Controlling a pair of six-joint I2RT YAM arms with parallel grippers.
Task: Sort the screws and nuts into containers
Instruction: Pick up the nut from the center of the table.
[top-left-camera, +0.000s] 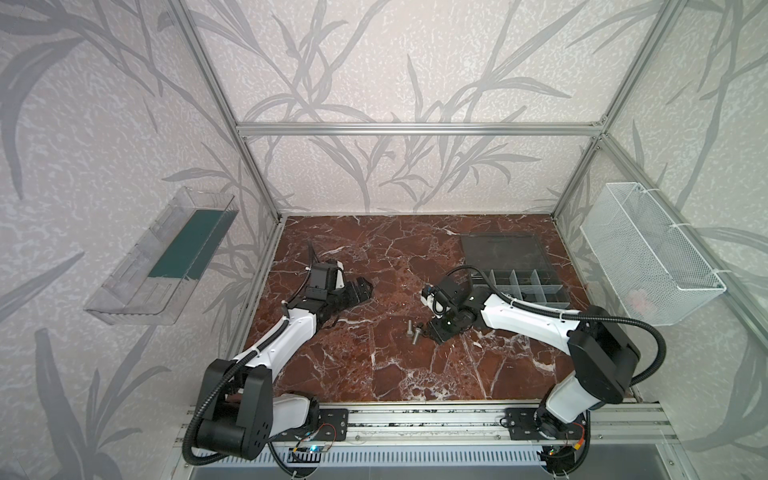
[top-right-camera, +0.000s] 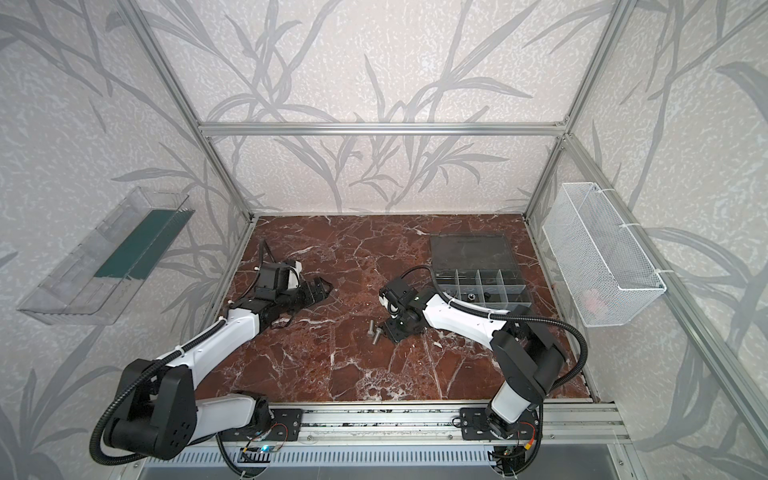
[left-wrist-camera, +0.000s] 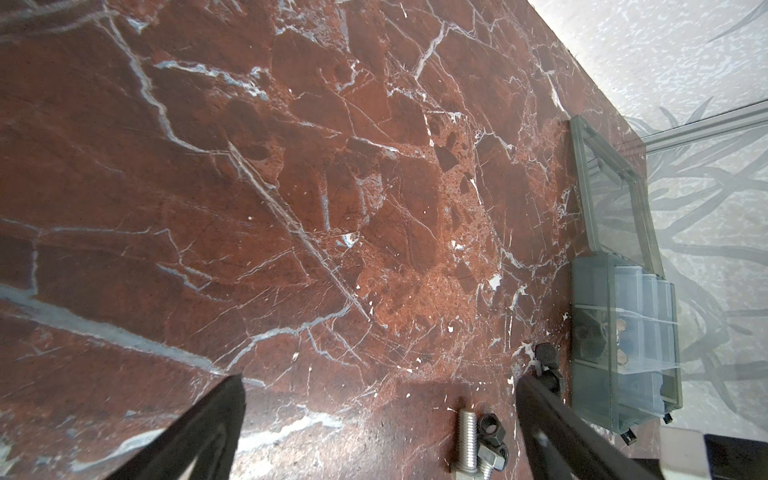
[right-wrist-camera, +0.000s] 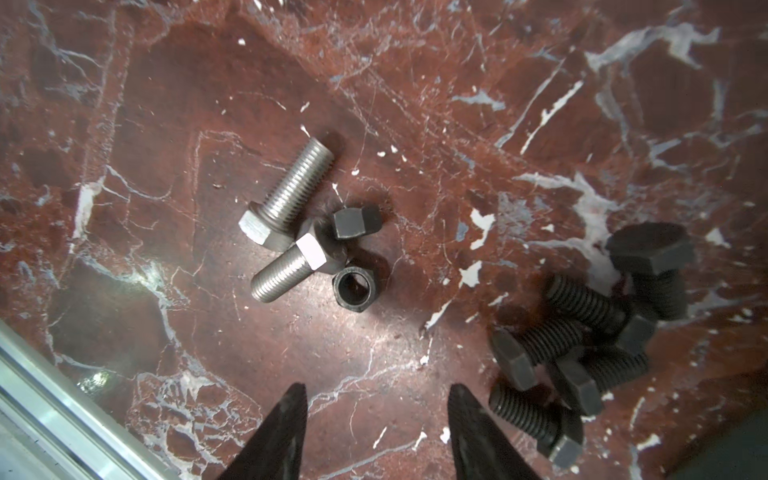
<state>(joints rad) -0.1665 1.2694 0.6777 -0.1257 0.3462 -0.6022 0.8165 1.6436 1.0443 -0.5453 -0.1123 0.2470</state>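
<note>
Together on the red marble tabletop (right-wrist-camera: 199, 83), two silver hex-head bolts (right-wrist-camera: 293, 185) and two black hexagonal nuts (right-wrist-camera: 357, 223) touch just ahead of the right gripper (right-wrist-camera: 376, 392), fingers (right-wrist-camera: 286, 436) parted and empty (as on the left gripper (left-wrist-camera: 380, 384)). A pinch could drag a neighbour along; heaped black bolts (right-wrist-camera: 582, 332) crowd one finger, beside the grey divided organiser box (top-left-camera: 545, 279).

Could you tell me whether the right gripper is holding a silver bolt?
No, the right gripper stands open and empty; both silver bolts lie loose ahead of it.
</note>
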